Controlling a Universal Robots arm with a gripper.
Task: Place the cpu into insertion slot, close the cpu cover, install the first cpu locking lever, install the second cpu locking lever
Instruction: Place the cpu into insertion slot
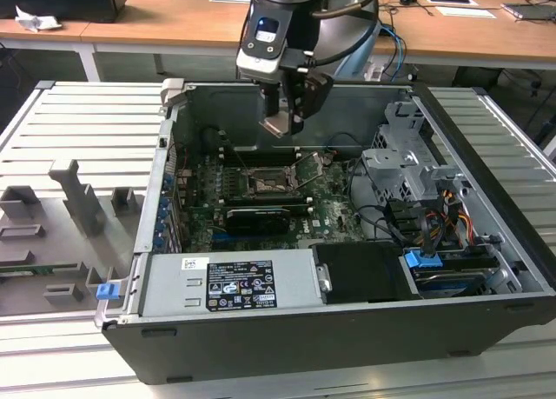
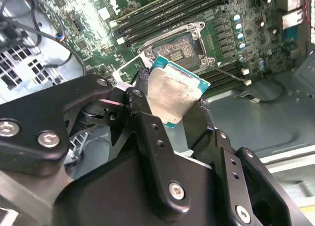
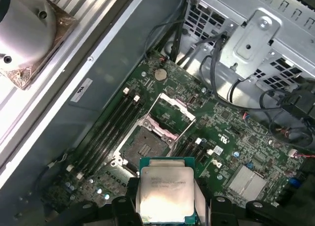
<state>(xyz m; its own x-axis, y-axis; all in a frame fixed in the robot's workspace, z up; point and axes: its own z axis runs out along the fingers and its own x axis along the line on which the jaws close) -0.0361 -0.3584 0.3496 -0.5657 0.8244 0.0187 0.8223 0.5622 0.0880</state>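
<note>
Fingers (image 2: 171, 102) clamped on the cpu (image 2: 173, 88) by two opposite edges; metal face shows in both wrist views. The cpu hangs tilted in the air inside the case (image 1: 261, 347), above the slot (image 3: 145, 148) and well clear of it. Slot bare, cover (image 3: 178, 107) swung up. Step in hand: placing the cpu, not yet done. My read: this calls for levelling, squaring the cpu to the slot, and a flat, gentle descent.
</note>
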